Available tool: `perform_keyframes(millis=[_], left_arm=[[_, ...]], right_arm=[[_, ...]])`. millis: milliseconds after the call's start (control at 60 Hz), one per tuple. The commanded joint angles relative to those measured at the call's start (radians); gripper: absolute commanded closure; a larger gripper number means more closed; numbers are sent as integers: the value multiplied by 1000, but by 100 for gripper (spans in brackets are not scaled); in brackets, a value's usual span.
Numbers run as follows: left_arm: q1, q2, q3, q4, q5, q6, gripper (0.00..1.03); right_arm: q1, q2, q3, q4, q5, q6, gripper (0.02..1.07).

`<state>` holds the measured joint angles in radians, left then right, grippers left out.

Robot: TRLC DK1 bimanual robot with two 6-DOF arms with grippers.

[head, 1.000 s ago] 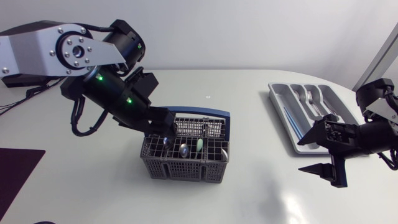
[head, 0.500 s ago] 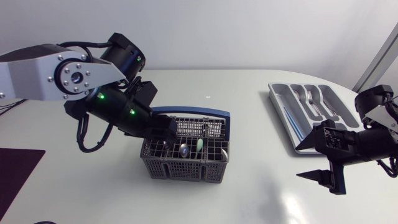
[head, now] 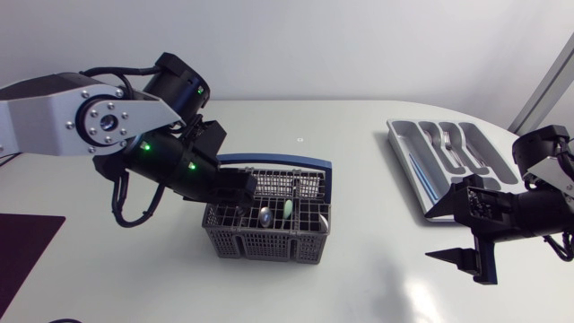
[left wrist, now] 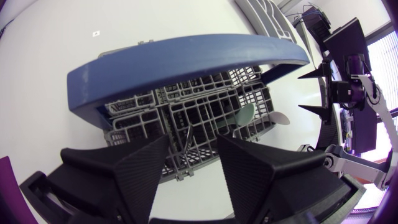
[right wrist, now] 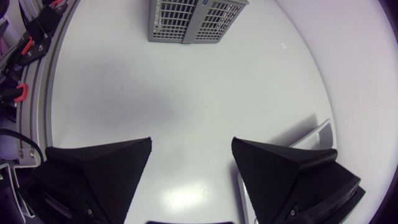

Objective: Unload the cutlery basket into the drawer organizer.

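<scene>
left gripper at the basket, right gripper empty

the left arm (head: 99, 121) comes in from the left of the basket (head: 265, 244) and slopes down to the basket's left rear corner. the left gripper (left wrist: 193, 144) hangs just above that corner, beside the left end of the blue handle (head: 278, 162) that arches over the basket's rear. its fingers are partly apart and have hold of nothing; the grid of cells shows through the gap. in the basket's middle cells two spoons stand bowl-up, a grey spoon (head: 265, 215) and just right of it a pale green spoon (head: 287, 209). the basket stands upright on the white table (head: 359, 126). well right of the basket and further back lies the organizer (head: 405, 154), with forks (head: 446, 142) in one slot. the right gripper (head: 432, 232) hovers well right of the basket, by the organizer's near end, fingers spread wide, holding nothing.
</scene>
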<state>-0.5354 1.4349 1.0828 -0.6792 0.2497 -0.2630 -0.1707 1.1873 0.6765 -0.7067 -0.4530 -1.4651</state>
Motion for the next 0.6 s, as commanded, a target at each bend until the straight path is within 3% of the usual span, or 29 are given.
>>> perform_keyframes(millis=[0,150,233,283,583], left_arm=[[-9,-4,-35,9,-3,-16,49],[-6,-2,-43,15,-3,-16,51],[-3,-2,-50,27,-3,-16,76],[-1,-2,-50,33,-3,-19,83],[2,2,-61,41,-3,-22,83]], right_arm=[[8,-15,-34,0,-10,17,14],[10,-25,-41,0,-10,17,14],[10,-26,-41,0,-10,17,14],[11,-28,-43,0,-10,17,14],[22,-40,-43,-2,-10,29,14]])
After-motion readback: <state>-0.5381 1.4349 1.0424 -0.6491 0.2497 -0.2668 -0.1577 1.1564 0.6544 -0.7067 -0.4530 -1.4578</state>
